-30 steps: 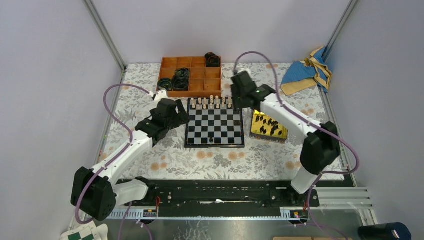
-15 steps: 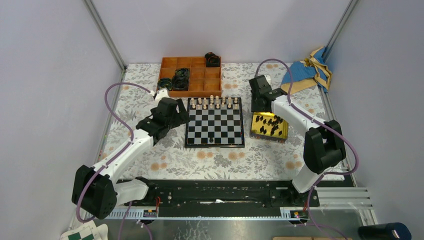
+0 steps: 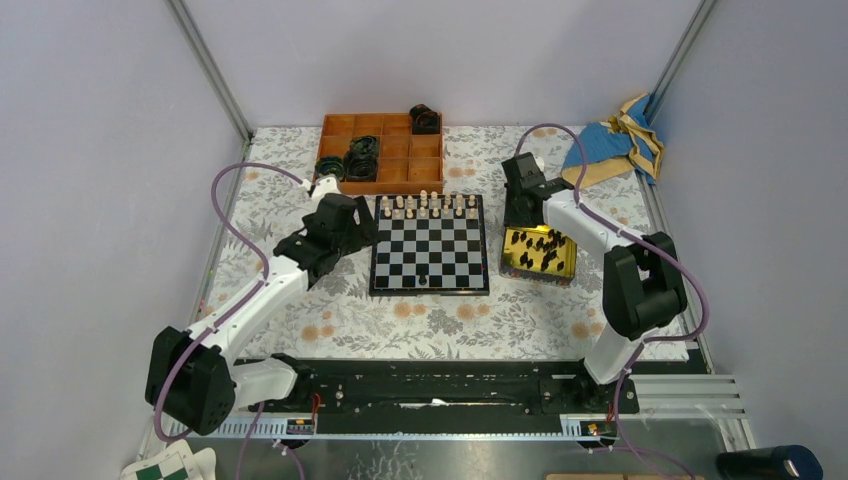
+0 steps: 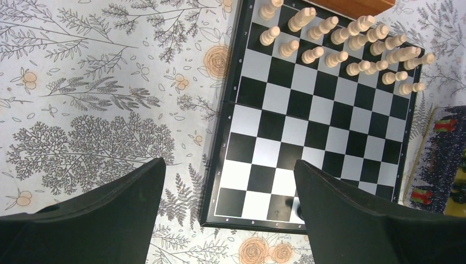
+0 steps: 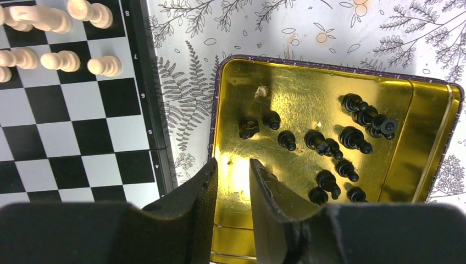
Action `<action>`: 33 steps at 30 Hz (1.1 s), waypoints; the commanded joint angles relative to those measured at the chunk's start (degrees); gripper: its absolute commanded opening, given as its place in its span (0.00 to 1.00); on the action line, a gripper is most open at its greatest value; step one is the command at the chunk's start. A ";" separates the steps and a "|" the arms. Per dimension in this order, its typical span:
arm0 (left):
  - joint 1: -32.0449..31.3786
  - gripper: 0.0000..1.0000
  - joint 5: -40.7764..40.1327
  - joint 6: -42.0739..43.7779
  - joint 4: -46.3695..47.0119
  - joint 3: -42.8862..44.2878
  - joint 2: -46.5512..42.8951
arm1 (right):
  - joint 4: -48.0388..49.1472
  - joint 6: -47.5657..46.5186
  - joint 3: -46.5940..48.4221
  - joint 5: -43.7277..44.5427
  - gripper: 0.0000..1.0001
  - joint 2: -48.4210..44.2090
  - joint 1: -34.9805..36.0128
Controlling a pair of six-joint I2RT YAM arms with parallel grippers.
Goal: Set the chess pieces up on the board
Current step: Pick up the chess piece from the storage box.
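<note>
One of the tiny black chess pieces (image 3: 424,281) stands alone near the middle of the near row of the square black-and-silver checked board (image 3: 430,250), seemingly upright, while the rest are in a shallow gold metal tin (image 3: 512,262) just right of the board, showing as short slanted strokes from above. Cream-coloured chessmen (image 3: 430,206) fill the two far rows, and behind the board sits an orange compartment tray (image 3: 392,170) with black coiled rings (image 3: 360,155) in some cells. From the same overhead view, the left gripper (image 3: 358,232) hangs beside the board's left edge and the right gripper (image 3: 520,212) over the tin's far end. Seen from the left wrist, the fingers (image 4: 121,212) are spread wide with nothing held, framing the board's near left corner; the lone black piece is partly hidden behind the right-hand finger. Through the right wrist camera, about a dozen black pieces are scattered across the gold floor, most of them apparently upright, with several heads leaning toward the lower right; a few cluster at the tin's right side. Here the fingers (image 5: 192,198) are only narrowly parted above the tin's left part, gripping nothing and clear of the pieces.
</note>
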 commanded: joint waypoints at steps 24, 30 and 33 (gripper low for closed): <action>-0.30 0.95 -0.75 1.67 3.16 2.29 2.82 | 3.79 0.89 0.15 -2.94 0.37 7.02 -2.90; -0.26 0.95 -0.69 1.68 3.14 1.86 2.96 | 4.09 0.89 0.09 -3.12 0.36 7.85 -3.08; -0.35 0.95 -0.66 1.68 3.23 1.81 2.97 | 4.25 0.89 -0.09 -3.21 0.36 8.18 -3.12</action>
